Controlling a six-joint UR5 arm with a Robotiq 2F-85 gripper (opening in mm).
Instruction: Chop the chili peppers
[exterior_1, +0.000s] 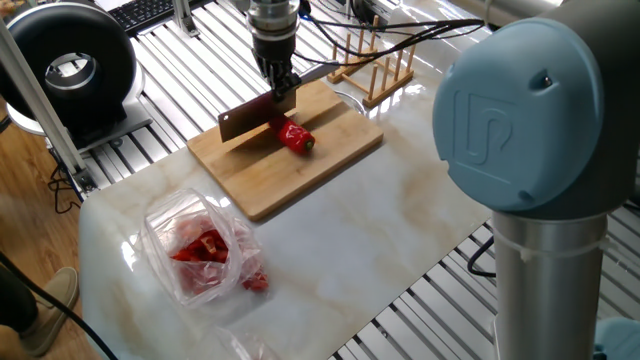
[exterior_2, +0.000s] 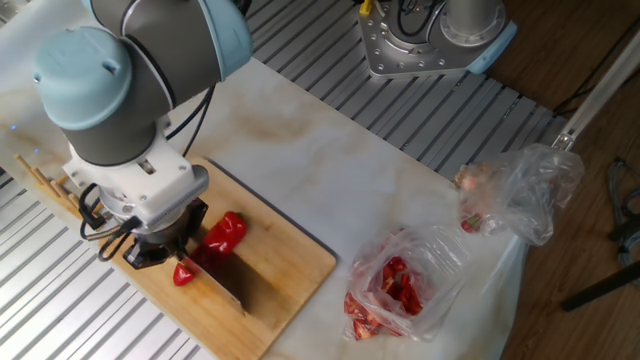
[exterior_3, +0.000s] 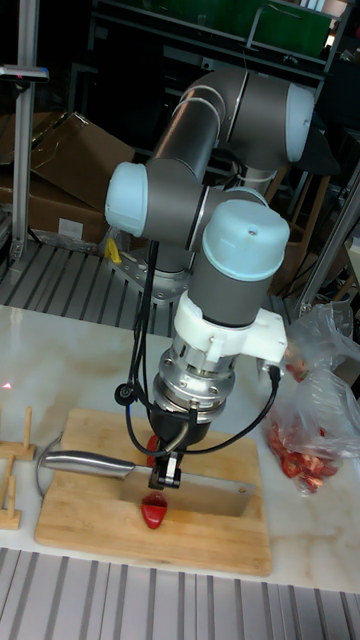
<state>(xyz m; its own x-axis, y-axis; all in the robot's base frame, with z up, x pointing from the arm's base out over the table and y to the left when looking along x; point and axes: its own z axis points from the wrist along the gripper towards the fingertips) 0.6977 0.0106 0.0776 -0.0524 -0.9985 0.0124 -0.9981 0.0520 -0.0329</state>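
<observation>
A plump red chili pepper (exterior_1: 296, 138) (exterior_2: 226, 232) lies on the wooden cutting board (exterior_1: 300, 172) (exterior_2: 290, 268) (exterior_3: 90, 520). A small cut red piece (exterior_2: 184, 273) (exterior_3: 153, 511) lies apart from it on the other side of the blade. My gripper (exterior_1: 283, 93) (exterior_2: 165, 250) (exterior_3: 170, 468) points down, shut on the top of a cleaver's blade. The blade stands on edge across the board, close over the chili's cut end. Whether it touches the chili I cannot tell.
A see-through bag with red pieces (exterior_1: 205, 250) (exterior_2: 400, 285) (exterior_3: 305, 430) lies on the marble top near its edge. A second crumpled bag (exterior_2: 520, 190) sits beyond it. A wooden rack (exterior_1: 375, 65) (exterior_3: 12, 470) stands right beside the board.
</observation>
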